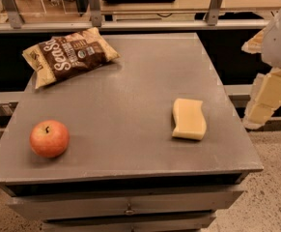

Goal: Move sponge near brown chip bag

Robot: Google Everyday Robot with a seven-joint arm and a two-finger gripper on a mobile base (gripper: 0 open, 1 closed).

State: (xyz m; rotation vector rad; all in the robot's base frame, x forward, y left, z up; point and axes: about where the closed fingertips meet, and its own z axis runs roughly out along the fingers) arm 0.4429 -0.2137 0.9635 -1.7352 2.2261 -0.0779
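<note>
Cream, blocky pincer (266,99) hangs beyond the right edge of the flat grey desk (130,105), wide open. One pale yellow, wavy-sided foam sponge (189,119) lies at the desk's right. It is well apart from one crinkly brown chip bag (68,55) at far left and one red apple (49,138) at near left.

One camera looks down on the grey table (130,95) from its front, fairly close, facing the far rail (149,26). The gripper (267,99) sits at the view's right edge, beside the table.
</note>
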